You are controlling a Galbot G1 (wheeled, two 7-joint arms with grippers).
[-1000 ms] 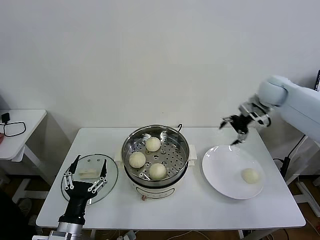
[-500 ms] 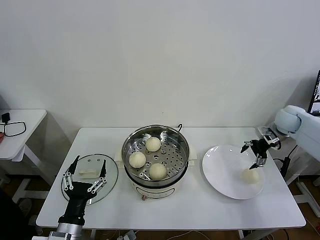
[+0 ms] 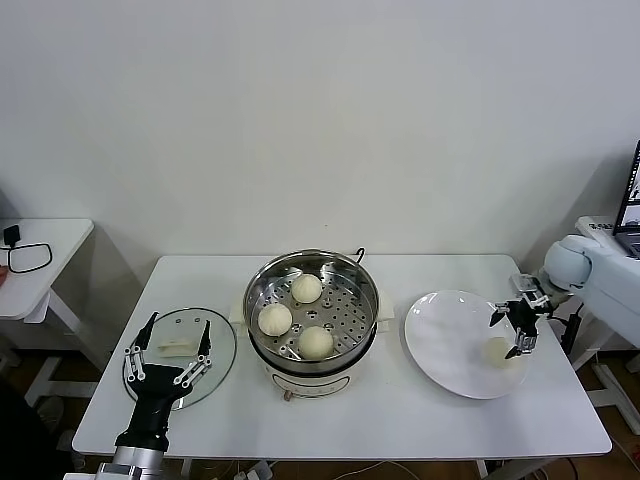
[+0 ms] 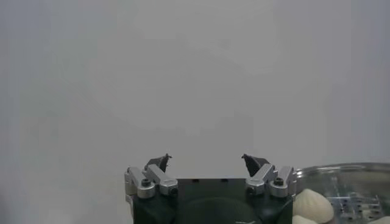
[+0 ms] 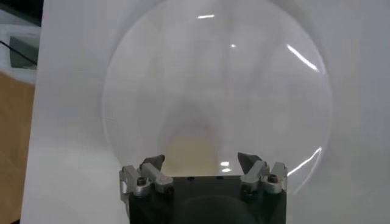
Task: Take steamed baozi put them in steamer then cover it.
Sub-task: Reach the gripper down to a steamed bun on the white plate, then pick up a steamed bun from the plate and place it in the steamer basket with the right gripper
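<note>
- Right gripper (image 3: 518,333) has come down from high over the table's far right corner to the plate (image 3: 450,340); it now sits at the plate's right rim, jaws spread wide, straddling the last bun (image 3: 498,350). No grip yet.
- Right wrist view: bun (image 5: 190,155) lies between the open fingertips (image 5: 153,161), plate (image 5: 146,79) fills the view beyond.
- That bun is on the plate's right side, near the table's (image 3: 400,420) right edge.
- Everything else unchanged from the earlier frames.
- Steamer (image 3: 258,292) stands at table centre, uncovered. Three buns on its perforated tray: one at the back (image 3: 306,288), one left (image 3: 274,319), one front (image 3: 316,342). They sit apart from each other.
- Lid (image 3: 222,345) lies flat on the table near the left edge, just beside the steamer, white handle (image 3: 176,347) up.
- Left gripper (image 3: 168,350) hangs over the lid near the table's front left corner, fingers wide open, holding nothing. Idle.
- Left wrist view: left gripper (image 4: 207,163) open, steamer rim (image 4: 347,167) and two buns (image 4: 312,204) at the side of the frame.
- Small white side table (image 3: 40,275) stands off the left edge, black cable loop (image 3: 28,259) on it.
</note>
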